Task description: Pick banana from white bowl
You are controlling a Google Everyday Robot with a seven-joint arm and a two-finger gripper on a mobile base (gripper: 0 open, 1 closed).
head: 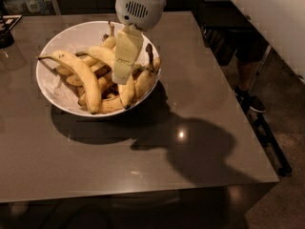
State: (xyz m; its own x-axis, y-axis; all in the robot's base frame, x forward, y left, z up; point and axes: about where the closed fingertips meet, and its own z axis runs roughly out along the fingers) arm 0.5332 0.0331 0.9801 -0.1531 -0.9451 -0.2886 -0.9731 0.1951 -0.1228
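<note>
The banana (127, 93) is lying in the white bowl (80, 35), toward the right rim. Its dark blunt tip is pointing at the near rim and its curved body is running back under my gripper. The bowl is sitting on the grey table (143, 175), well in from the near edge. I am judging the fruit to be light and firm enough to pinch, yet smooth and soft-skinned. A hard squeeze is likely to bruise it, and a hold near the tip is likely to let it swing or slip. I am favouring the thick middle of the curve, across its width. The long-stemmed banana (82, 75) is resting to its left and a smaller banana (145, 78) just beside it on the right, crowding the approach. My gripper (122, 75) is reaching down into the pile over the banana's middle. I cannot tell whether it is spread, but it is not clamped on anything.
</note>
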